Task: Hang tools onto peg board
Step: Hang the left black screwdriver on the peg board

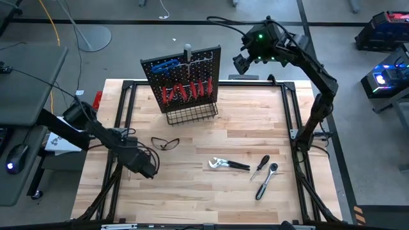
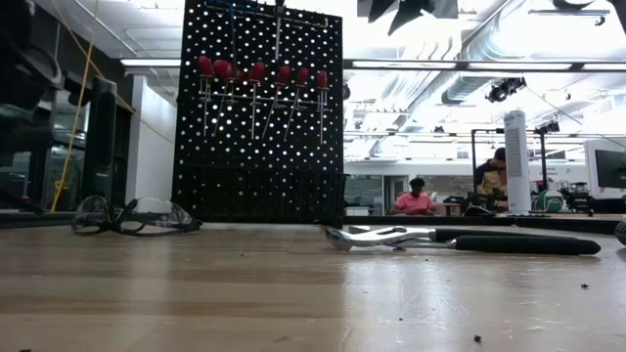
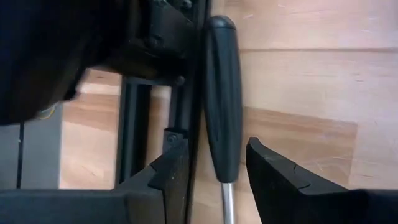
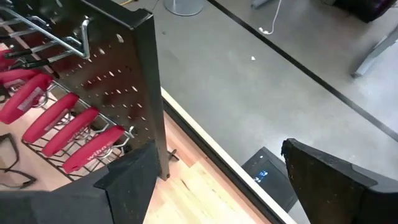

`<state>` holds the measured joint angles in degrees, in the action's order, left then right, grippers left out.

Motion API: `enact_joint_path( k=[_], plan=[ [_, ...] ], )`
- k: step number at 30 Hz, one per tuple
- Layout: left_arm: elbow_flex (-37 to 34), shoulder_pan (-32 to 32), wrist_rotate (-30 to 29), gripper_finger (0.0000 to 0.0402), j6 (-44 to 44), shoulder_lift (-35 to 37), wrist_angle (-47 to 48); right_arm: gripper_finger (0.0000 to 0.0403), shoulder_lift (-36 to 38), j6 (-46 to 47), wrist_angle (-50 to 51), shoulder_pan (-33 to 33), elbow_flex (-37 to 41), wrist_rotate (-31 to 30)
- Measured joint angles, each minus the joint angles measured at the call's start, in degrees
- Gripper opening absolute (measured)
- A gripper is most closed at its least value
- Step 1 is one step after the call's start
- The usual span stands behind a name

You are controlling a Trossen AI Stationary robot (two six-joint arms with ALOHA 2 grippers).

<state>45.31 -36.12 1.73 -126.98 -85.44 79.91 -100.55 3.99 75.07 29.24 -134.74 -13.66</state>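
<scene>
**Board part-filled; left claw closing on a black-handled screwdriver**

Done so far, judging by the board: the peg board (image 1: 184,82) stands at the far edge of the table (image 1: 211,204). It carries a row of red-handled screwdrivers (image 1: 185,91) on its hooks and a blue-handled tool (image 1: 165,64) higher up. The wire basket (image 1: 192,114) runs along its bottom edge.

Left on the table: the pliers (image 1: 225,165), a second small screwdriver (image 1: 259,167) and the ratchet (image 1: 266,181). All three lie well off to the right of the left claw (image 1: 144,167). A pair of safety glasses (image 1: 165,144) lies just beyond that claw, toward the board; not a tool to hang, I judge.

Left claw: low at the table's left edge, beside the black frame rail (image 3: 134,130). In the left wrist view a black-handled screwdriver (image 3: 222,112) lies on the wood between the two fingers (image 3: 273,171). The jaws stand partly open with a gap on each side of the handle, so no grip yet. Judgement: this is the pick-up step for the next tool.

Right claw (image 1: 243,62): raised beyond the table's far edge, the board just to its left, jaws wide and holding nothing.

Estimate: roughly half done, with four tools still to hang, counting the one under the left claw.
</scene>
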Motion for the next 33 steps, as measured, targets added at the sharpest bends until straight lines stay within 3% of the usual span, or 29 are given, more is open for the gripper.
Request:
enact_joint_path(
  k=[6, 14, 22, 33],
  plan=[
    [-2.58, 0.00, 0.11, 0.0143, 0.04, -1.65, -7.16, 0.0327, -0.02, 0.00, -0.33, 1.15, 0.00, 0.62],
    [-6.75, -0.21, 3.01, 0.0143, -0.44, -1.92, -7.05, 0.0327, -0.04, 0.35, -0.33, 1.17, 0.00, 0.64],
    [-13.54, -0.39, 3.44, 0.0142, -0.89, -1.44, -16.84, 0.0327, -0.07, 2.86, 0.67, 1.13, 0.00, 2.13],
    [-12.46, -0.34, -0.02, 0.0137, -1.08, -1.89, -17.63, 0.0327, -0.07, 5.07, 1.19, 1.10, 0.00, 2.60]
  ],
)
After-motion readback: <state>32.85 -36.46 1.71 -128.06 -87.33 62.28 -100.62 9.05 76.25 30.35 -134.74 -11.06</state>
